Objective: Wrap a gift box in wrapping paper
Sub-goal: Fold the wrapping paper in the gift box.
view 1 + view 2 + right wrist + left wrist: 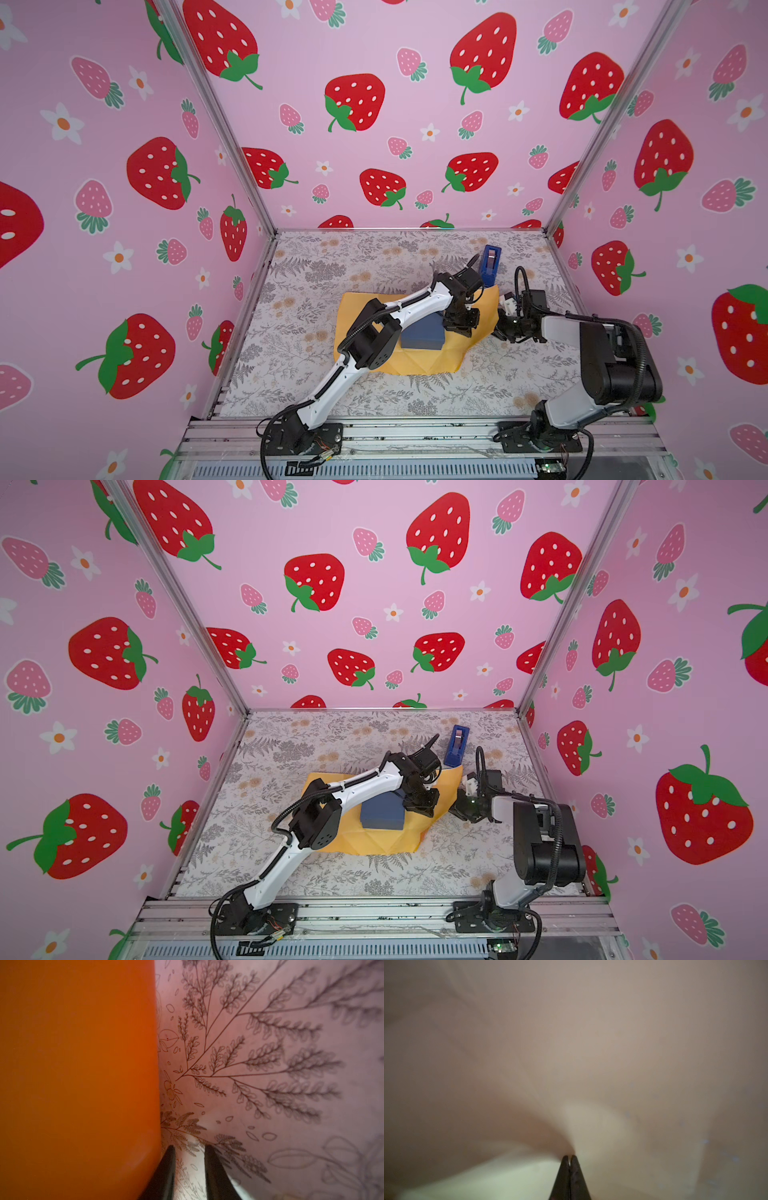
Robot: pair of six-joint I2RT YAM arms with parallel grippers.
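Two hands are seen: the left hand (pixel 569 1157) is pinched shut on the creased yellow-orange wrapping paper (pixel 419 361) under the small navy cardboard gift box (pixel 424 336) near the middle of the counter (pixel 374 266); the right hand (pixel 188 1149) is narrowly parted, empty. Paper could be torn if pulled hard.

gift box (pixel 422 334): dark blue; wrapping paper (pixel 415 361): yellow-orange on top; tabletop (pixel 332 266): white, grey ferns, tan flowers; tape dispenser (pixel 490 259): bright blue; walls (pixel 374 124): pink, red strawberries.

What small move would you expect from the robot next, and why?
Probably the left pincer lets go of its pinched fold of wrapping paper and moves toward the paper's back edge: it is shut on paper beside the uncovered box, while the right pincer is open, holding nothing.
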